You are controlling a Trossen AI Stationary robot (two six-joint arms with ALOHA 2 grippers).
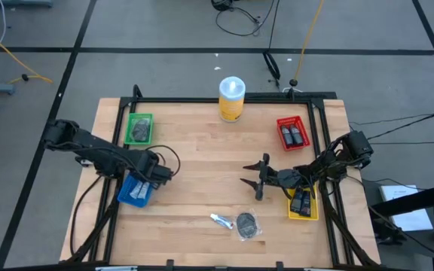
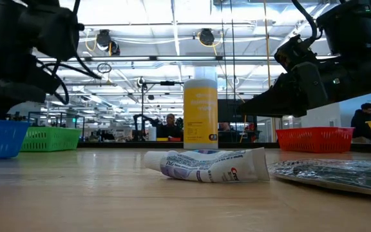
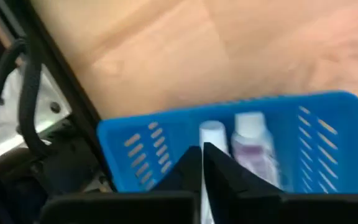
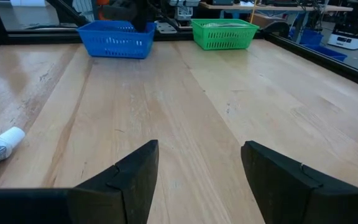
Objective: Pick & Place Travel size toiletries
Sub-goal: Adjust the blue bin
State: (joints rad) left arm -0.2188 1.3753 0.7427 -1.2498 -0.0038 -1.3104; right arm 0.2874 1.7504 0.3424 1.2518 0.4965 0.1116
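My left gripper (image 3: 202,163) hangs over the blue bin (image 1: 135,190) at the table's left edge, fingers pressed together with nothing between them — two white tubes (image 3: 252,149) lie inside the bin just below the tips. My right gripper (image 1: 258,181) hovers over bare wood near the middle of the table (image 1: 202,143), jaws spread wide and holding nothing. Toward the front edge, a white toothpaste tube (image 1: 220,220) lies on its side, just beside a round dark grey packet (image 1: 247,223). Small black bottles sit in the red bin (image 1: 293,133) and in the yellow bin (image 1: 303,203) on the right; the green bin (image 1: 139,129) holds a grey packet. The yellow canister (image 1: 231,98) stands upright at the far edge.
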